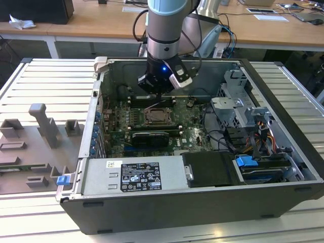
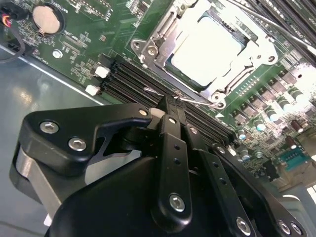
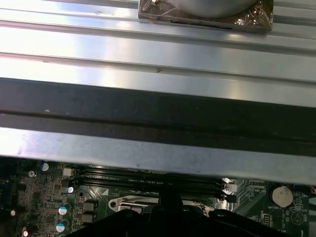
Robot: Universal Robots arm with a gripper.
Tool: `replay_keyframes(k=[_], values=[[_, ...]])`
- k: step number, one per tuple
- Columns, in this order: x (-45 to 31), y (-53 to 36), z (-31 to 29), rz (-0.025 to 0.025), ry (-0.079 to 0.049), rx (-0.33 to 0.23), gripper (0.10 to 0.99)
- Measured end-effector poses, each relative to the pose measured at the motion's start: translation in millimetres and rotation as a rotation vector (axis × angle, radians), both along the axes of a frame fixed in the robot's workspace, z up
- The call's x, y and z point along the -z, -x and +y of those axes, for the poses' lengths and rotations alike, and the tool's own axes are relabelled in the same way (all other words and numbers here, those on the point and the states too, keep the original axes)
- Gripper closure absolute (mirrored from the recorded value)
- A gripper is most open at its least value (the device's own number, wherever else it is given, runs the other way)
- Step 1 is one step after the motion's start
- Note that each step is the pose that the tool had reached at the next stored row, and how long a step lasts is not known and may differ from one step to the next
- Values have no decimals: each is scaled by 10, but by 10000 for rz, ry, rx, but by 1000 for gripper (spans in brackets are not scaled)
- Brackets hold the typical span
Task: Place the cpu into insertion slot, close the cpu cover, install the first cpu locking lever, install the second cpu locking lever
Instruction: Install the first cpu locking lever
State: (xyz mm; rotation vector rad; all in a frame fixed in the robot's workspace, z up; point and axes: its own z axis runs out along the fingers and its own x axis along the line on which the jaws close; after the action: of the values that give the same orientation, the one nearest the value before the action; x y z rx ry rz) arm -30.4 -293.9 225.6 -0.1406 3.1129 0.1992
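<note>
I see the gripper (image 2: 168, 101) w/ fingers pressed together, tip right at the thin wire locking lever (image 2: 200, 100) next to the memory slots (image 2: 127, 79), while the cpu (image 2: 207, 49) lies flat in the insertion slot (image 2: 193, 82), the cpu cover (image 2: 157, 35) down around it.

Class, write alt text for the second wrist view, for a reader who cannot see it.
The shut black claw has its tip at a thin wire lever on the socket edge nearest it. Beyond, the silver chip lies in the socket under its metal frame cover, on a green board.
</note>
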Motion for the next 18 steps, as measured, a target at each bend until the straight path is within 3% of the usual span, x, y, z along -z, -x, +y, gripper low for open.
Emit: replay_keyframes(k=[2,4,5,18], values=[[4,0,0,-112,-1,0,980],[13,0,0,-193,0,0,980],[17,-1,0,-209,-2,0,980],[148,-65,0,-219,-4,141,980]])
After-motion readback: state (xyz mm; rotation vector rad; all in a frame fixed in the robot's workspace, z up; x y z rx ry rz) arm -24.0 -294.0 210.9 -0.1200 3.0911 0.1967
